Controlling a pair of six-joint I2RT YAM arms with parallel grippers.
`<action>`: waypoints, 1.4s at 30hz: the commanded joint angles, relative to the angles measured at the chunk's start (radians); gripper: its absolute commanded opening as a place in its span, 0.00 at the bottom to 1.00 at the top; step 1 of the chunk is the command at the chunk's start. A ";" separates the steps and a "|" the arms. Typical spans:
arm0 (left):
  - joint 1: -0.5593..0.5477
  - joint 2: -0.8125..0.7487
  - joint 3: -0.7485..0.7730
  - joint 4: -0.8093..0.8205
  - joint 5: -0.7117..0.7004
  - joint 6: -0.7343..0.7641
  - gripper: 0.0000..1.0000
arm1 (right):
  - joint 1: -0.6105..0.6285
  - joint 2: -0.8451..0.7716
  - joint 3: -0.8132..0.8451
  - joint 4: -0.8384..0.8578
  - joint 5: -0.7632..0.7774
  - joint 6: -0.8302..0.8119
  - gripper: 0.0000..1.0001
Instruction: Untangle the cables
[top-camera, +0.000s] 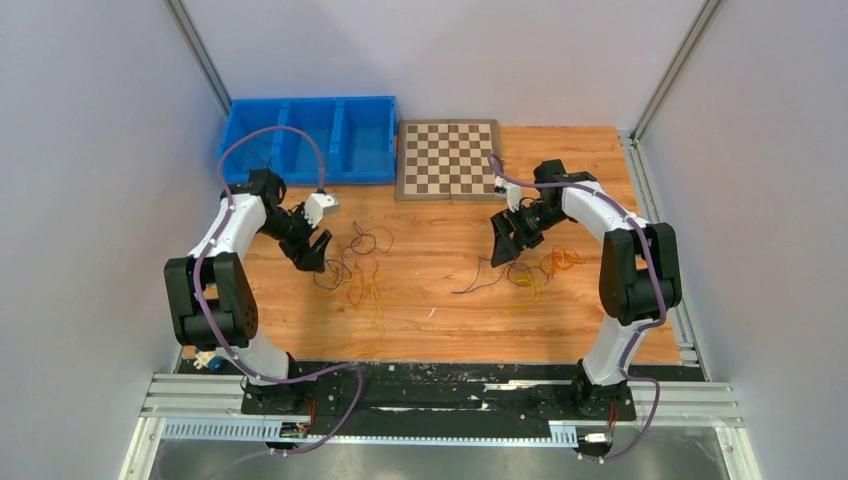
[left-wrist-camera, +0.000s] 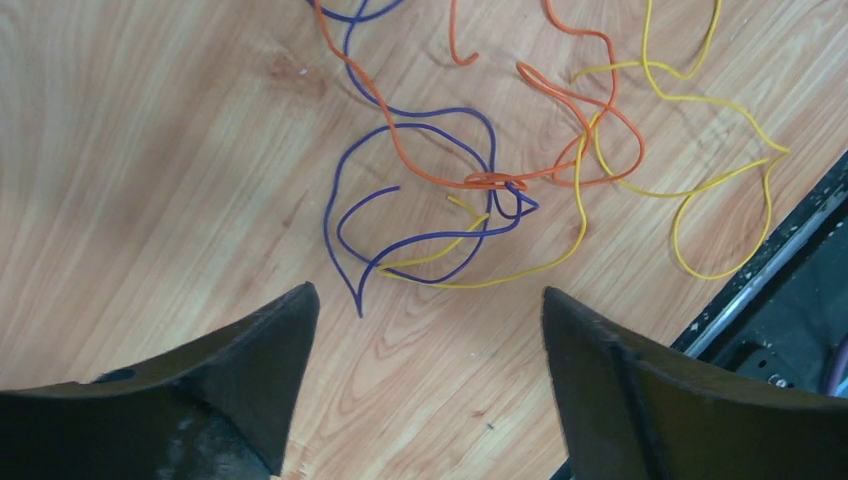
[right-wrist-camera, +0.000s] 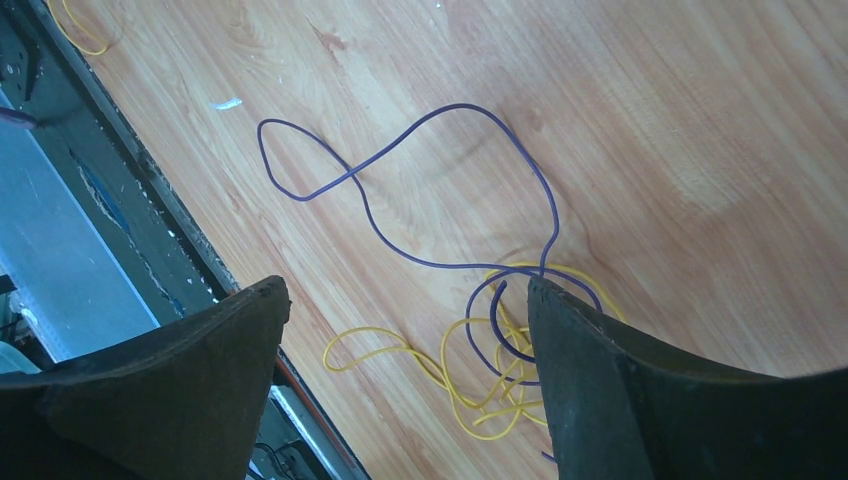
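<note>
Thin, floppy cables (left-wrist-camera: 495, 182) lie in two squiggled tangles on the wood-grain surface (top-camera: 440, 310): purple, orange and yellow below the left gripper (left-wrist-camera: 427, 292); purple and yellow below the right gripper (right-wrist-camera: 408, 284). Both matte black grippers stand spread, empty.

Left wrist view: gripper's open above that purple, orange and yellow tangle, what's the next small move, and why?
Probably lower the left gripper onto the near loop of the purple cable and close: there only the yellow cable crosses it, while farther on the orange cable and yellow cable cross it in a knot.
</note>
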 joint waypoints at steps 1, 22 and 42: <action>-0.039 -0.016 -0.067 0.047 -0.038 0.039 0.83 | 0.003 -0.031 -0.013 0.060 -0.044 0.016 0.87; -0.432 -0.275 -0.189 0.073 -0.078 0.063 0.86 | 0.031 -0.091 -0.118 0.134 -0.085 0.027 0.86; -0.784 -0.123 -0.485 0.552 -0.316 0.190 0.88 | 0.030 -0.130 -0.166 0.125 -0.044 0.026 0.86</action>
